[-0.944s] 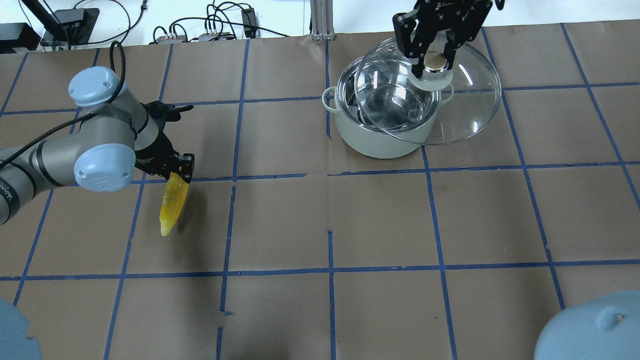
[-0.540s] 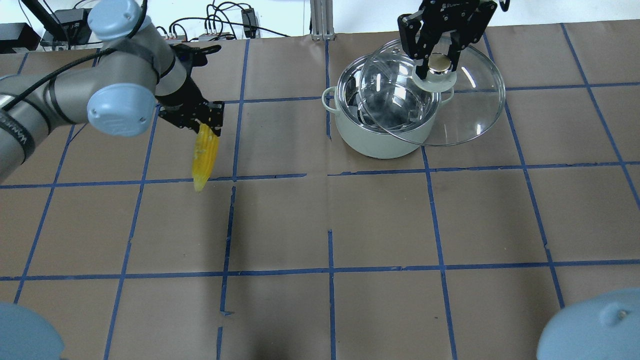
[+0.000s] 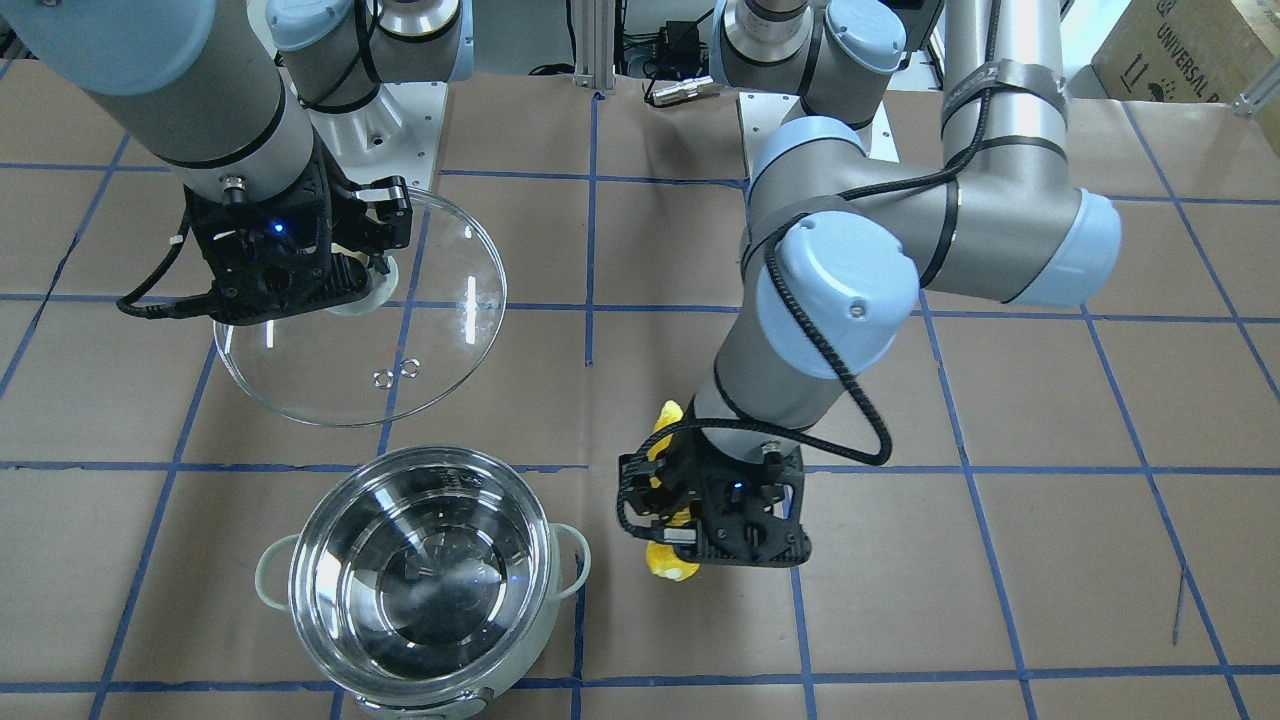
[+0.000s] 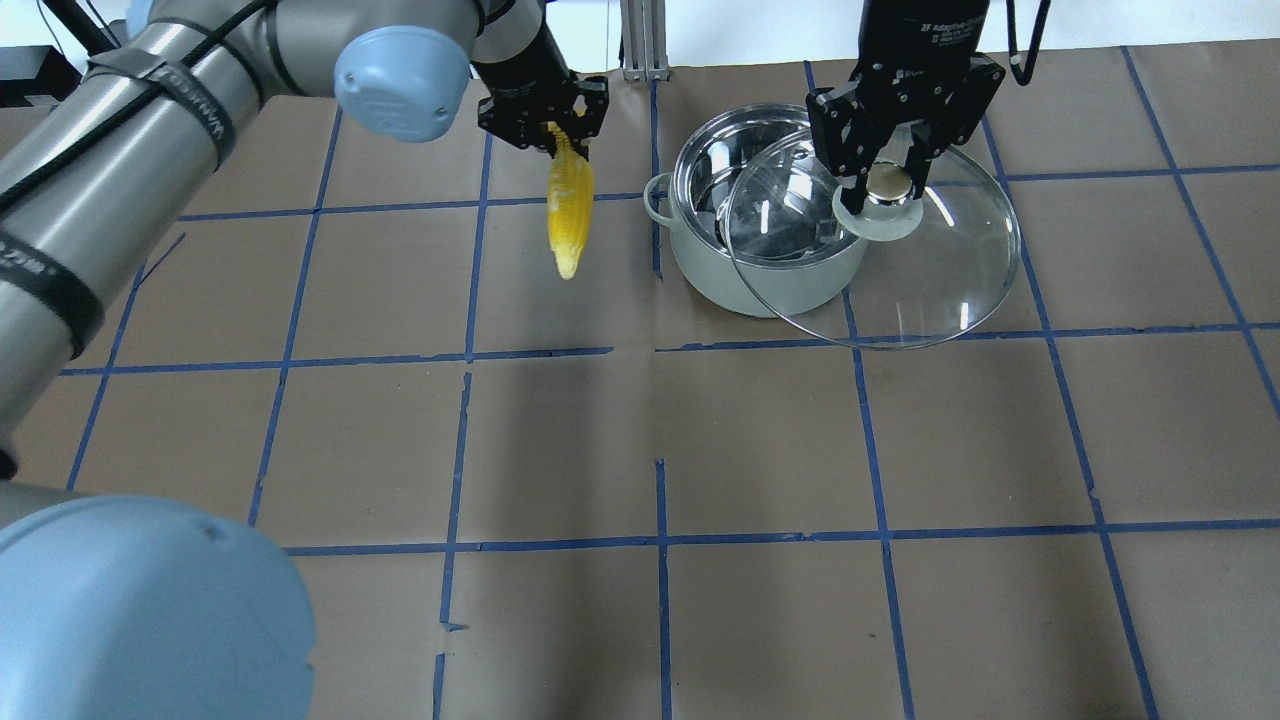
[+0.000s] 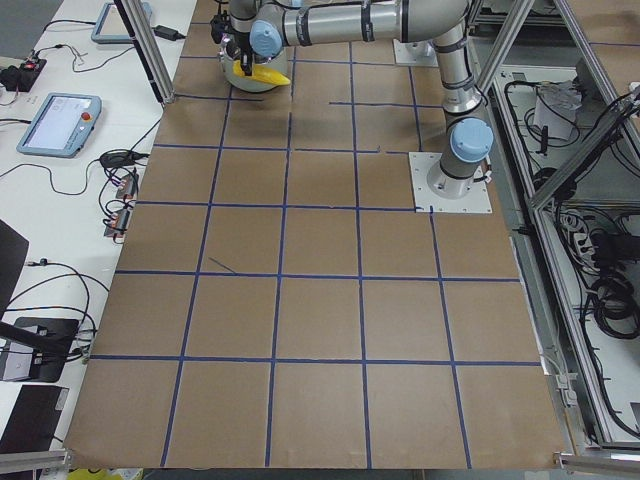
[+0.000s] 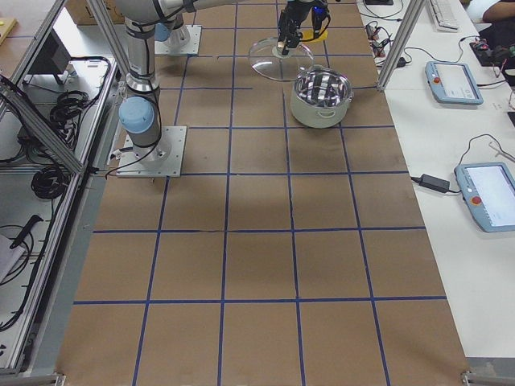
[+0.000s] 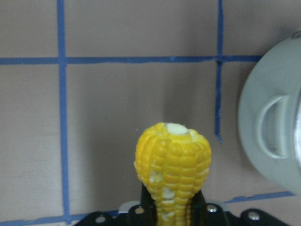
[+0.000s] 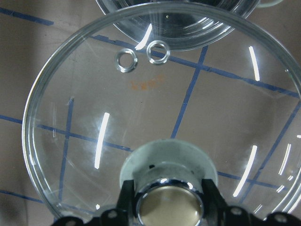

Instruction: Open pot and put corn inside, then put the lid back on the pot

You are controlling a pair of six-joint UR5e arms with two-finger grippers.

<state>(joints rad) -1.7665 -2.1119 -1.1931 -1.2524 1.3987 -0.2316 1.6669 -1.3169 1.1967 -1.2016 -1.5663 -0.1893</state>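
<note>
Yellow corn (image 4: 568, 215) one, steel pot (image 4: 700, 268) one, glass lid (image 4: 950, 262) one

The right hand (image 3: 352, 272) grips the lid (image 3: 440, 310) at its centre, and the glass dome hangs on the robot's side of the open pot (image 3: 350, 600). The pot stands uncovered on the tabletop (image 3: 1000, 560). The left hand (image 3: 690, 528) clamps the corn (image 3: 668, 565) just beside the pot, outside its rim.

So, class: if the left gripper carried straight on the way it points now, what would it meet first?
Probably the table, with the held corn touching first. The left gripper points down, and its wrist view shows brown paper ahead of the corn. The pot lies off to one side, though depth is unclear.
</note>
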